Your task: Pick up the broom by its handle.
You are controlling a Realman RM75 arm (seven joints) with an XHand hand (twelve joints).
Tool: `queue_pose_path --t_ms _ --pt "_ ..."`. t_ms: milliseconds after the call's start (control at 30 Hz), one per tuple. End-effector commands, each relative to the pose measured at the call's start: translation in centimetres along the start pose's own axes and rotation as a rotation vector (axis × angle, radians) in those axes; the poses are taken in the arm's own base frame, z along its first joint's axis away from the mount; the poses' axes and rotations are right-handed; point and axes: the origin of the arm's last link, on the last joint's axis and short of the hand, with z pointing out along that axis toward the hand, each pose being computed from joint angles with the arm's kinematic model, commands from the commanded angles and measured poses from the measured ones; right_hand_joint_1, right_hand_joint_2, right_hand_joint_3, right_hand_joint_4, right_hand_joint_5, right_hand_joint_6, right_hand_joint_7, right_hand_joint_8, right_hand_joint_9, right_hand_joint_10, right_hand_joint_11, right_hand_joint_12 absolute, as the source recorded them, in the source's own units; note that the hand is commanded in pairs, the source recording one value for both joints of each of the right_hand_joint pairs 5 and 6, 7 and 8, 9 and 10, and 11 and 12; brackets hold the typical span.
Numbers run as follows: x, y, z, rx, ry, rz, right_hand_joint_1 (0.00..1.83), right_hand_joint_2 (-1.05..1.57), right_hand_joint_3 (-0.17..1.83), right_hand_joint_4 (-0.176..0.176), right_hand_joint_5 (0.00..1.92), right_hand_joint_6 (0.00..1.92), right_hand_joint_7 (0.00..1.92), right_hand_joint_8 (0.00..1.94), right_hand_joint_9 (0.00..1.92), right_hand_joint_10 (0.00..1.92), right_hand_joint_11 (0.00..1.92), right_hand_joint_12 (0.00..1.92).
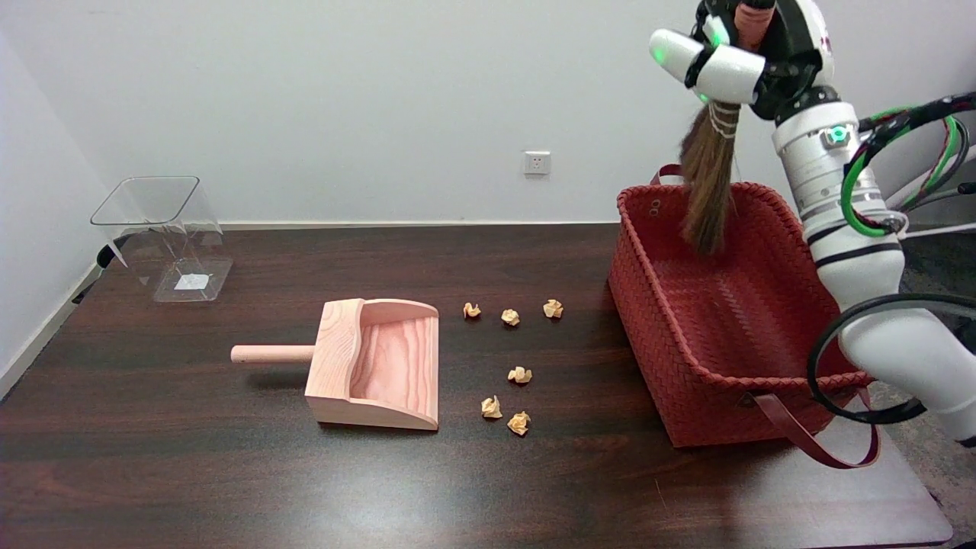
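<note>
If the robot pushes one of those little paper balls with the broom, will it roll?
Probably a short way. The paper balls look crumpled and lumpy, so they would likely tumble and stop soon. They seem very light, and the broom held in the right hand has soft-looking bristles that may bend.

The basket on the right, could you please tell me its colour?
The woven basket is red, with darker red straps; the head view shows it clearly.

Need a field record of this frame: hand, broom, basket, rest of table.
right hand: grips the broom handle at the frame's top right
broom: lifted, bristles hanging down over the basket's far end
basket: red woven basket on the table's right, strap handles, nothing visible inside
dustpan: wooden dustpan mid-table, handle pointing left
paper: six crumpled paper balls between dustpan and basket
bin: clear plastic bin, far left
</note>
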Motion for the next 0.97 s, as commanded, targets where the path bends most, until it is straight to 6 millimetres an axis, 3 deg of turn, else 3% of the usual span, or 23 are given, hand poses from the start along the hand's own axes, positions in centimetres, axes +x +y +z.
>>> queue_pose_path --t_ms 33,333,500,667,967 --pt "-3.8 -2.9 2.8 0.094 -0.126 0.225 1.25 1.36 0.36 0.0 1.92 1.92 1.92 1.92 1.92 1.92 1.92 1.92" --pt "-9.4 -1.3 1.3 -0.015 -0.305 0.38 1.24 1.37 0.36 0.0 1.92 1.92 1.92 1.92 1.92 1.92 1.92 1.92" --pt "-10.8 -0.1 0.0 -0.07 -0.338 0.397 1.24 1.37 0.37 0.0 1.92 1.92 1.92 1.92 1.92 1.92 1.92 1.92" --pt "-11.0 1.3 -1.5 -0.124 -0.337 0.395 1.24 1.38 0.38 0.0 1.92 1.92 1.92 1.92 1.92 1.92 1.92 1.92" --pt "-9.2 3.1 -3.6 -0.158 -0.257 0.183 1.23 1.45 0.58 0.0 1.92 1.92 1.92 1.92 1.92 1.92 1.92 1.92"
